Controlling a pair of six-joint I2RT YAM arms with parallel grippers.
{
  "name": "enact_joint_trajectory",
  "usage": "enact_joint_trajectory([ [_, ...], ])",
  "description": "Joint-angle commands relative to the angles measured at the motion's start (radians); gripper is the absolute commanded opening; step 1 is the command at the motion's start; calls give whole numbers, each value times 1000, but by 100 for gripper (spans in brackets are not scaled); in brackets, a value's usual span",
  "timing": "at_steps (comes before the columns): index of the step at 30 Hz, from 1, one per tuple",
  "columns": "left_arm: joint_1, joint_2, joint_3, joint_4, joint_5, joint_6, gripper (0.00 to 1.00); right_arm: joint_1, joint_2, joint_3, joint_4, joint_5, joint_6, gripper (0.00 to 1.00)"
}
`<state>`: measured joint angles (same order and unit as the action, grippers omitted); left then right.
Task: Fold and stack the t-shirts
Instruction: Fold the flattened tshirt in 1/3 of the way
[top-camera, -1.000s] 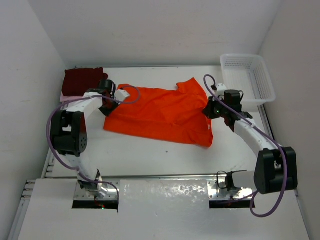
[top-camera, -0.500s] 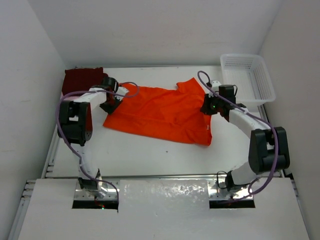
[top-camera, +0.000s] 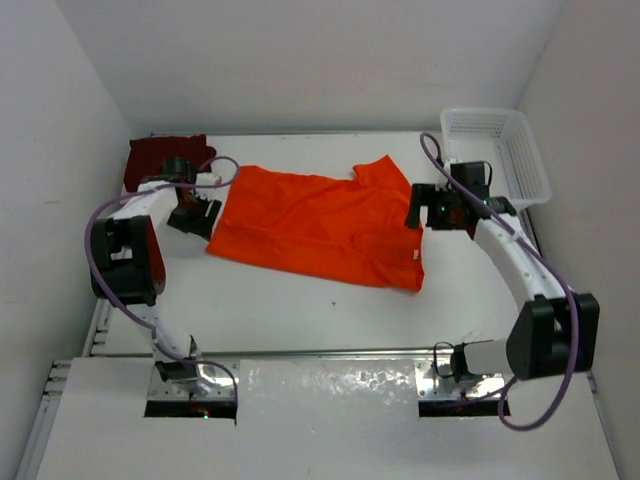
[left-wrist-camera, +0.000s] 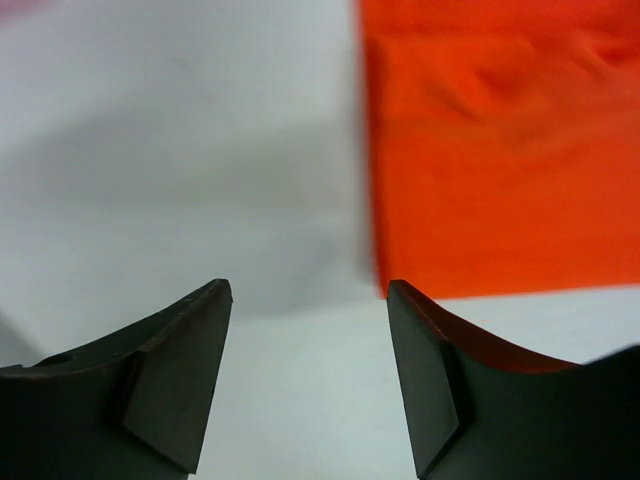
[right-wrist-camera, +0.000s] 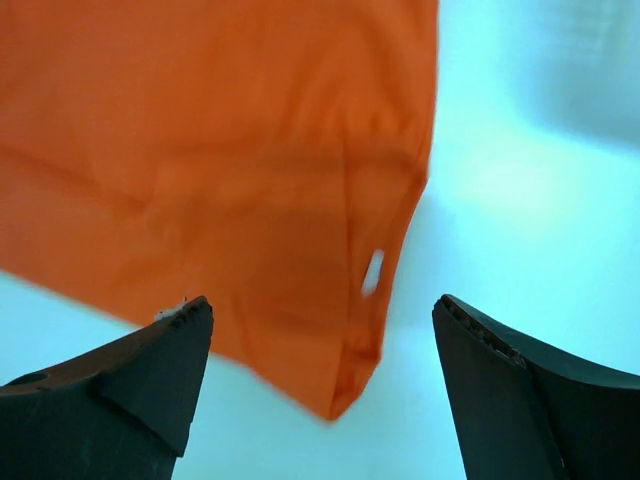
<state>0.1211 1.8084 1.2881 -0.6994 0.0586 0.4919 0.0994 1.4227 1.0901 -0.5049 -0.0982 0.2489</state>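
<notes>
The orange t-shirt lies spread for folding, with the left claw at its 9 o'clock and the right claw at 3 o'clock, both open and empty. Next, each likely needs to grip an edge.

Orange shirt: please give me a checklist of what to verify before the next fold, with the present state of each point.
1. Left tool open and empty: ok. Its jaws stand apart over bare table, with the shirt's edge beside them.
2. Right tool open and empty: ok. Its jaws stand wide above the shirt's corner and grip nothing.
3. Orange shirt spread out on the table: ok, though it lies slanted.
4. Cloth smooth: not ok. Creases show near the middle.
5. Maroon shirt folded in the far left corner, with nothing on top: ok.
6. Hidden folds under the orange shirt: cannot tell.
</notes>
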Motion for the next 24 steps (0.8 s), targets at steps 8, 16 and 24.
enact_joint_trajectory([
  [8,-24,58,-118,50,187,-85,63,-50,-133,-464,90,-211,199,87],
  [16,-15,65,-162,112,217,-119,57,-78,-15,-590,374,-322,315,72],
  [24,9,106,-153,110,276,-118,0,-96,19,-618,402,-292,345,0],
])
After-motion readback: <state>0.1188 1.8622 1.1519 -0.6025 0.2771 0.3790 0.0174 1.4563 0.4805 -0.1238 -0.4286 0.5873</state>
